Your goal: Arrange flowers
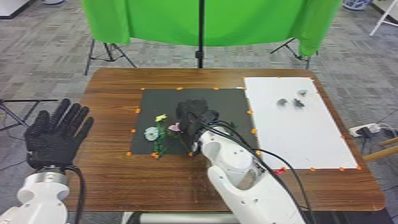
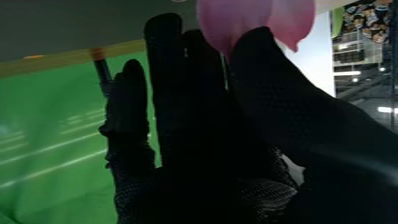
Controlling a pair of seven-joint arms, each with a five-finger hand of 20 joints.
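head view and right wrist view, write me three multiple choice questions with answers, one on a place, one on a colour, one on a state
1. Where does the yellow flower lie?
a) white panel
b) dark mat
c) floor

2. What colour are the petals by the thumb of the right hand?
a) pink
b) yellow
c) green

3. How are the fingers of the left hand?
a) curled
b) round a stem
c) straight

1 b: its bloom sits inside the mat's edges.
2 a: pink shows at the thumb's tip.
3 c: they extend, spread apart.

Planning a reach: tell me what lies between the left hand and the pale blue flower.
In the head view: bare brown tabletop, then orange tape and the edge of the black mat.
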